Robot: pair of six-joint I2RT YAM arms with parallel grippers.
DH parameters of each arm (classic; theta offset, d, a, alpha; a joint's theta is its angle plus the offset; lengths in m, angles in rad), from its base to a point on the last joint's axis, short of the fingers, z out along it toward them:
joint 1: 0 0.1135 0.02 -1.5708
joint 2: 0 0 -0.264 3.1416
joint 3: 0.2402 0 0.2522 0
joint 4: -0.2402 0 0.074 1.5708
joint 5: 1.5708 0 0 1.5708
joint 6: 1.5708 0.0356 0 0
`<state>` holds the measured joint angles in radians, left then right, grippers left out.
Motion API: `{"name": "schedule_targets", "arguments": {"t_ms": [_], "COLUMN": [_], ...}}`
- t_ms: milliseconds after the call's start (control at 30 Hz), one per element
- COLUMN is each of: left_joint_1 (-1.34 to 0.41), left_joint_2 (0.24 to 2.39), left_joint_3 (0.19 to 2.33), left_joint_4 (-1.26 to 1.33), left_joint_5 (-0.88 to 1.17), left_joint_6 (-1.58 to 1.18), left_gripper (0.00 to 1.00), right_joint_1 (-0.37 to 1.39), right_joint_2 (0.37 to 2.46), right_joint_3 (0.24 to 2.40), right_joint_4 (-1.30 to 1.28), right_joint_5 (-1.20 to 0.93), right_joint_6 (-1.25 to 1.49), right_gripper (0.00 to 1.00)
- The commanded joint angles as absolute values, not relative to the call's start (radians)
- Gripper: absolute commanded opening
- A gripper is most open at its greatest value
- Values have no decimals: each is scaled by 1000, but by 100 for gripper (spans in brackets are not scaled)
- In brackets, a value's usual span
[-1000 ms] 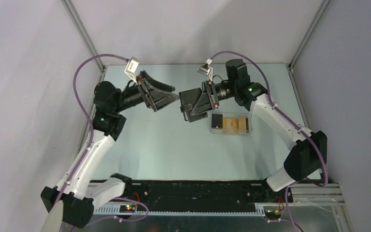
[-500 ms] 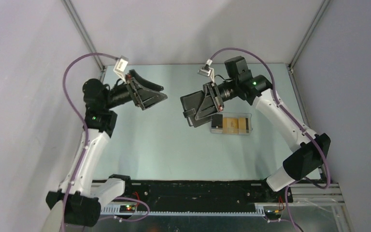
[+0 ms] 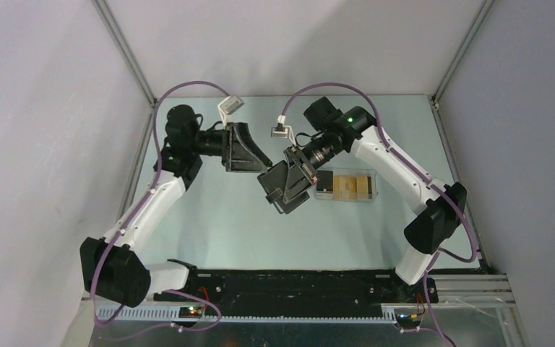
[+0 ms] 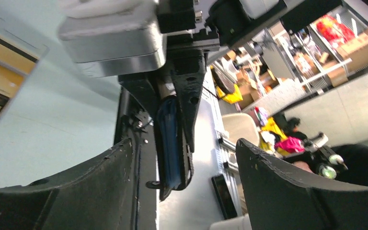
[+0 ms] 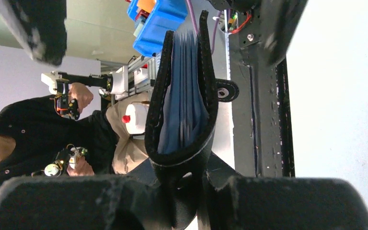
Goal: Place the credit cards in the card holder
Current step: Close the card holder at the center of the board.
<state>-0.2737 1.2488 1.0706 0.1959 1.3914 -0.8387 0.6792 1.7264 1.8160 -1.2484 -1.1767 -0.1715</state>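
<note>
Two arms in frame, tips converging above the middle of the table [image 3: 209,217].

Far left: purple cable [image 3: 160,134] looped high beside the wall.

Next: left gripper [image 3: 261,162], jaws wide apart, nothing clamped, pointed right at the card holder [image 3: 277,189]. Tip very close to the holder's upper corner in the top view; contact or not, cannot tell. In the left wrist view, black fingers [image 4: 76,191] framing the holder edge-on, blue lining showing, gap on both sides.

Centre: right gripper [image 3: 294,182] pinched tight on the card holder, held tilted in the air above the table. In the right wrist view, gripped at the fold end, mouth slightly agape, blue pockets visible, small snap tab [image 5: 226,91] sticking off one side.

Right of that: pale tray [image 3: 377,191] flat on the table, credit cards [image 3: 348,185] lying inside, orange-yellow ones plus a dark one at the left end. Tray's left end in clear view from above, just right of the right gripper and holder. Same tray, blurred, at the top left of the left wrist view.

Bottom: black base rail [image 3: 296,283] across the near edge.
</note>
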Motion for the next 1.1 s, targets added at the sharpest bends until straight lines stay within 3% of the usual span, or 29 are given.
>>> {"name": "schedule_targets", "arguments": {"t_ms": [0, 233, 433, 533, 633, 667, 700, 733, 767, 833, 1000, 1067], "left_joint_1": [-330, -341, -404, -412, -416, -416, -417, -416, -416, -416, -416, -416], "left_joint_2": [1264, 1267, 1308, 1313, 1319, 1318, 1314, 1306, 1300, 1282, 1214, 1182], "left_joint_3": [1083, 1030, 1017, 1014, 1017, 1018, 1016, 1016, 1016, 1019, 1041, 1069], "left_joint_4": [212, 212, 211, 210, 210, 210, 210, 210, 210, 207, 171, 77], "left_joint_5": [1468, 1397, 1376, 1376, 1387, 1385, 1377, 1369, 1344, 1295, 1133, 996], "left_joint_6": [-865, -823, -810, -805, -809, -810, -810, -809, -808, -808, -806, -763], "left_gripper": [82, 74, 54, 32, 16, 6, 3, 0, 0, 0, 0, 0], "right_joint_1": [684, 682, 684, 683, 680, 678, 677, 671, 668, 657, 627, 612], "right_joint_2": [1722, 1717, 1722, 1722, 1717, 1714, 1711, 1704, 1696, 1664, 1526, 1458], "right_joint_3": [1858, 1864, 1859, 1857, 1847, 1844, 1839, 1834, 1818, 1775, 1644, 1589], "right_joint_4": [-1289, -1262, -1256, -1253, -1229, -1210, -1201, -1172, -1153, -1038, -804, -717], "right_joint_5": [-1167, -1172, -1173, -1169, -1162, -1155, -1150, -1137, -1113, -1066, -916, -819], "right_joint_6": [-202, -176, -170, -170, -148, -142, -126, -115, -86, -27, 127, 158], "right_gripper": [0, 0, 0, 0, 0, 0, 0, 4, 19, 42, 90, 98]}}
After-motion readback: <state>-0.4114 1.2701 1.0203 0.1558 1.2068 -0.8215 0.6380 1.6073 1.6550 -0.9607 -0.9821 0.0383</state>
